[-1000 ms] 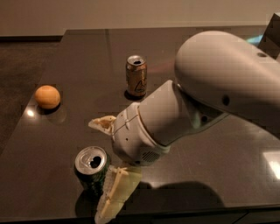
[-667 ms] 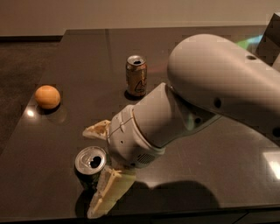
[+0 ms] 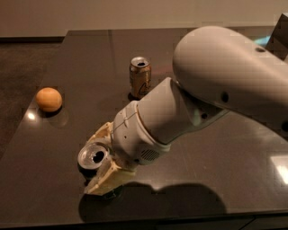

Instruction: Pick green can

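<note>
Where the dark, glossy bench (image 3: 234, 179) runs toward its near edge, the dark green metal drink can (image 3: 93, 156) stands upright at the near-left. Its silver top with the pull-tab opening faces up. Little of the body shows, as most of it is covered.

The cream-coloured two-finger claw (image 3: 92, 162) sits right at that can, low over the bench. One finger (image 3: 101, 134) lies along the far side of the can, the other (image 3: 107, 179) along the near side. The gap between them is still wider than the can itself, and both are closing around it — not yet closed on it, as far as I can see from here. The can's base is in shadow, so I cannot tell whether it is on the bench or off it.

The bulky white robot arm (image 3: 216, 81) comes in from the upper right, slanting down and to the left across the middle of the bench. Its rounded wrist section (image 3: 144, 134) sits just behind the claw. A dark shadow lies under the arm along the near edge.

Other things on the bench:
- A gold-brown drink can with a triangle mark (image 3: 140, 77) stands upright toward the far middle, well apart from the green one and just beside the arm's upper flank.
- A small round orange ball (image 3: 49, 99) rests at the left side, near the edge, with a bright glint on the surface just beside it.

A dark floor (image 3: 22, 67) lies to the left of the bench and a pale wall (image 3: 135, 13) runs behind it.
</note>
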